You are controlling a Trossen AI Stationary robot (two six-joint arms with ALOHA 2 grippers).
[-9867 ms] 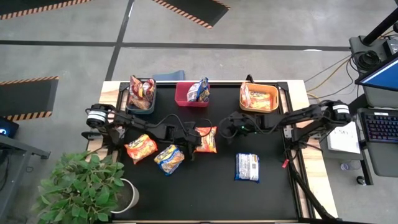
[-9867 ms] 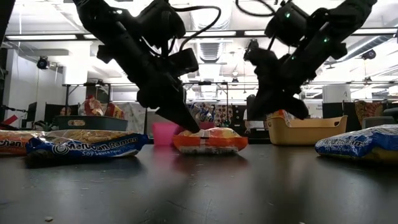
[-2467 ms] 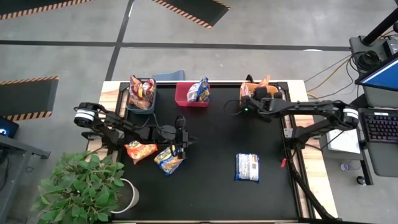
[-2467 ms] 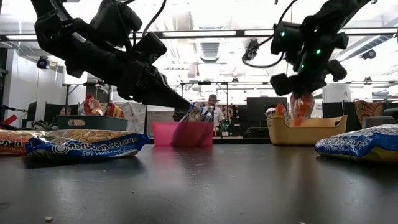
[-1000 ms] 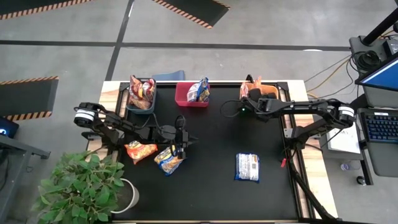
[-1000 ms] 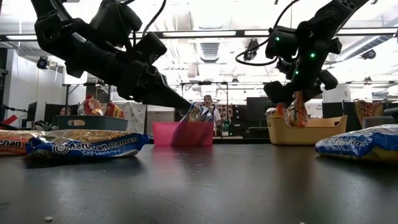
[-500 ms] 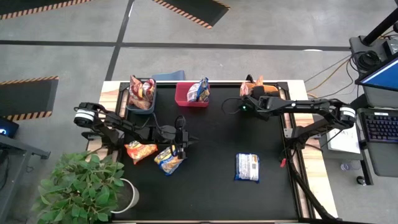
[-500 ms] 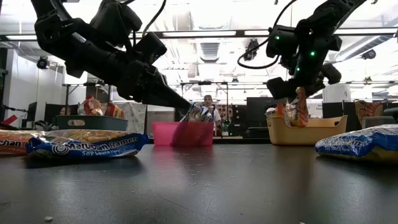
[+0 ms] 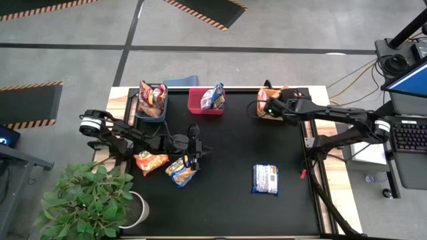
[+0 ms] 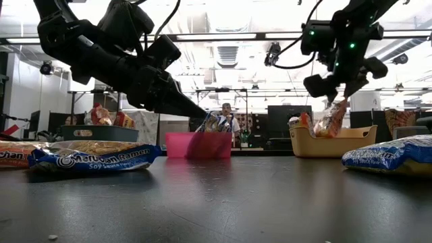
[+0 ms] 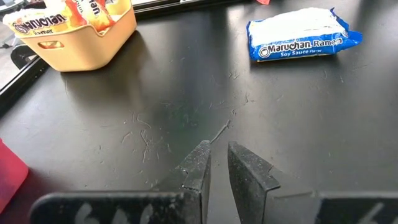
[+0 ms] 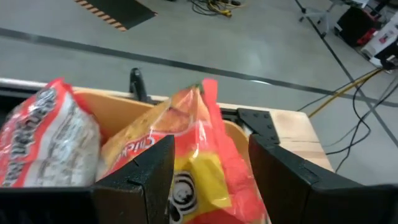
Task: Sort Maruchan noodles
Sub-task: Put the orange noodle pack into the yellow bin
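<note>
End effector (image 10: pixel 335 94) over orange bin (image 9: pixel 291 100), packet released (image 10: pixel 331 120)

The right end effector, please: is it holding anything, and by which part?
No: the right end effector is open and holds nothing, above the orange bin.

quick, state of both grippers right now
left gripper: slightly open, holding nothing, above the table.
right gripper: open, holding nothing, over the orange bin.
</note>
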